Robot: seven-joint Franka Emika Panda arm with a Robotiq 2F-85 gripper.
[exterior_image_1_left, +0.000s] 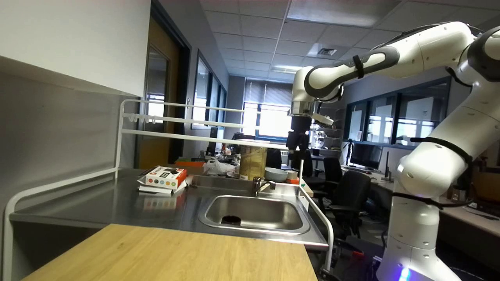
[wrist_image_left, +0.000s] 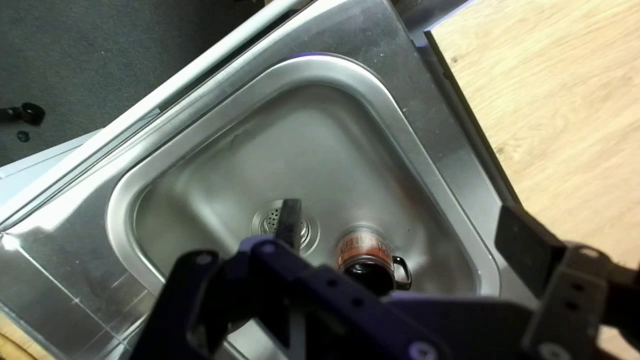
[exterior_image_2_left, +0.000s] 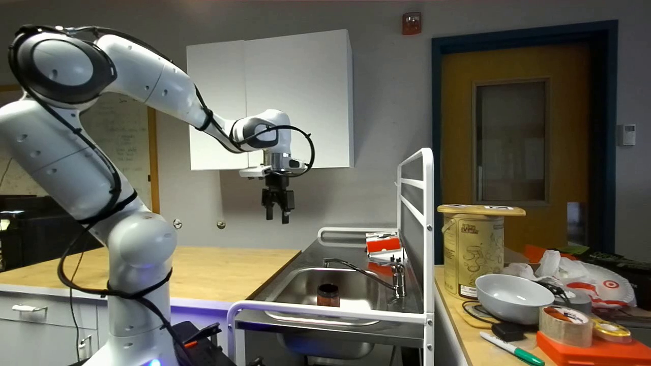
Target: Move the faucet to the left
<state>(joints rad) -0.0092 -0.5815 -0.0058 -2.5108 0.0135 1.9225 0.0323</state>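
Observation:
The faucet (exterior_image_1_left: 256, 185) is a small silvery-grey tap standing at the back edge of the steel sink (exterior_image_1_left: 254, 230). In an exterior view its upright body (exterior_image_2_left: 399, 280) stands near the rack, and its thin spout reaches over the basin. My gripper (exterior_image_2_left: 277, 216) is open and empty, pointing down, well above the sink and apart from the faucet. In the wrist view the open fingers (wrist_image_left: 400, 232) are over the basin. The faucet cannot be made out in the wrist view.
A brown mug with a black rim (wrist_image_left: 362, 250) is in the basin. White rack rails (exterior_image_2_left: 428, 229) rise behind the faucet. A red-and-white box (exterior_image_1_left: 166, 177) lies on the steel counter. A wooden tabletop (exterior_image_1_left: 187, 253) adjoins the counter. A white wall cabinet (exterior_image_2_left: 300, 96) hangs beyond my gripper.

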